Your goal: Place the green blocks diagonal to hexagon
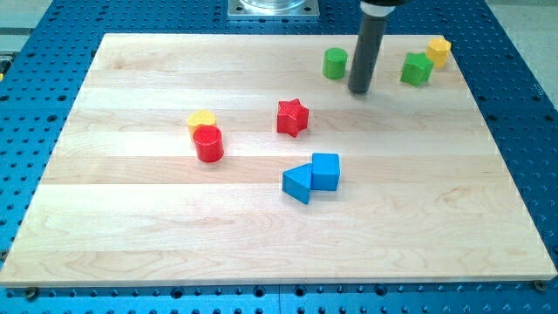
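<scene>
A green cylinder [335,63] stands near the view's top, right of centre. A green star-like block [416,68] sits further right, touching or nearly touching a yellow hexagon [438,51] at the top right. My tip [359,90] rests on the board between the two green blocks, just right of and slightly below the green cylinder, not touching either.
A red star [293,117] lies mid-board. A red cylinder [208,144] sits against a yellow block [201,119] at the left. A blue triangle [298,183] and blue cube [325,171] touch below centre. The wooden board [131,227] lies on a blue perforated table.
</scene>
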